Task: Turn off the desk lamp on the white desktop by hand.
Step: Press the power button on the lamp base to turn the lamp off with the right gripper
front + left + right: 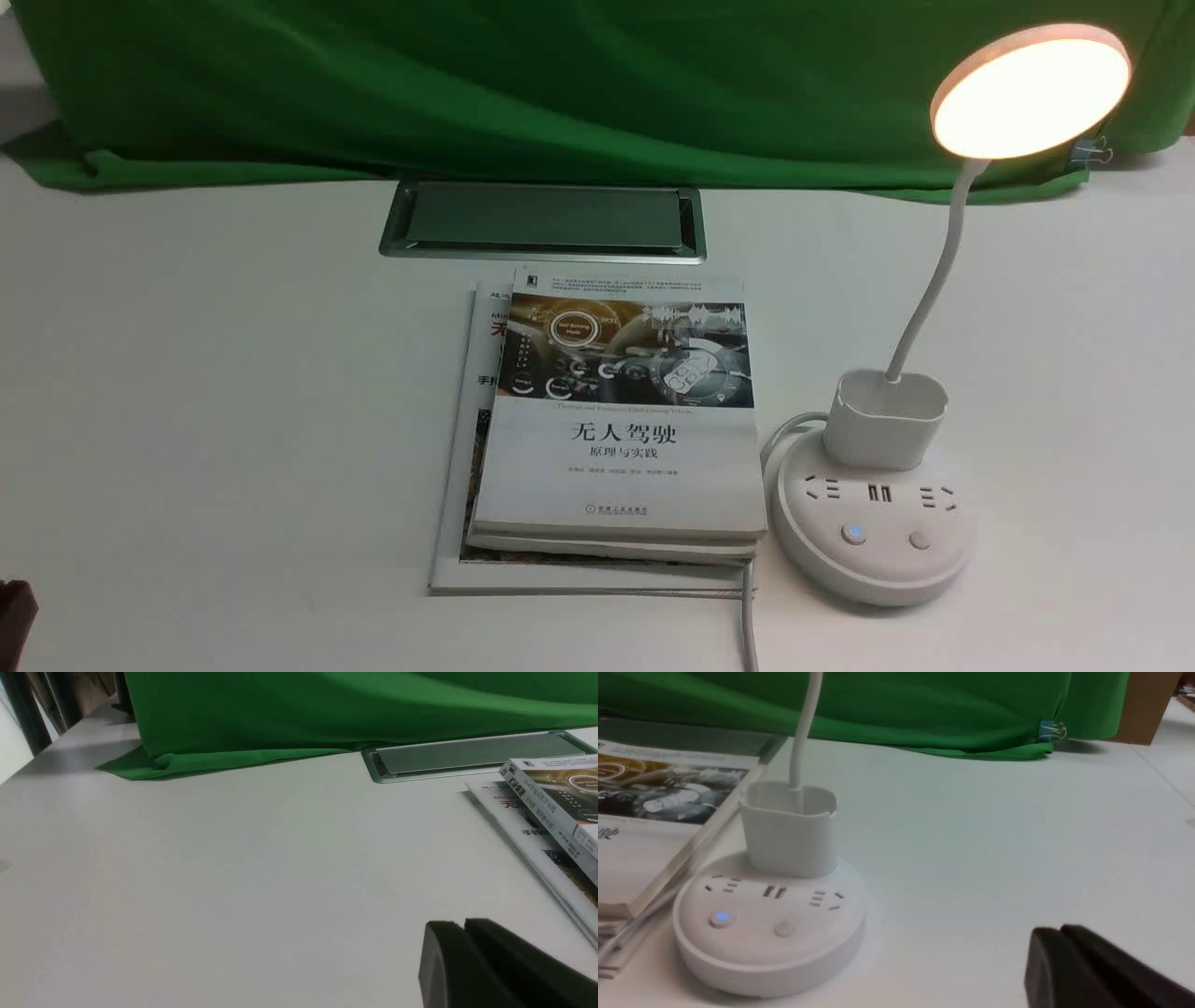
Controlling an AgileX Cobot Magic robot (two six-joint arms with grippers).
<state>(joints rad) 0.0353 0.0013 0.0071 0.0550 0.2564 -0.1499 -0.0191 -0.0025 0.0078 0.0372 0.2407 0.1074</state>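
The right tool (1048, 928) has its fingers together with nothing between them, and so does the left tool (446, 923), far across the counter (233, 420). From the right tool, the lamp (770, 952) stands on the counter, apart from it, on the side toward the books (625, 448). The base should be the weightier part and sit fairly steady, its smooth shell perhaps a little slippery; the neck (938, 280) looks bendy and would likely sway if knocked, and the thin head is probably the most fragile. No grip seems called for: a closed fingertip pressed straight down on a button would do, well clear of neck and cup. Which button works the light I cannot tell for certain. Nearest the tool is the round white base, with sockets and two small buttons, the blue-lit one (722, 918) nearer the books, the plain one (785, 928) beside it; behind them rises the cup (789, 835), then the slim pale neck, and last the tilted disc head (1032, 93), glowing warm white.
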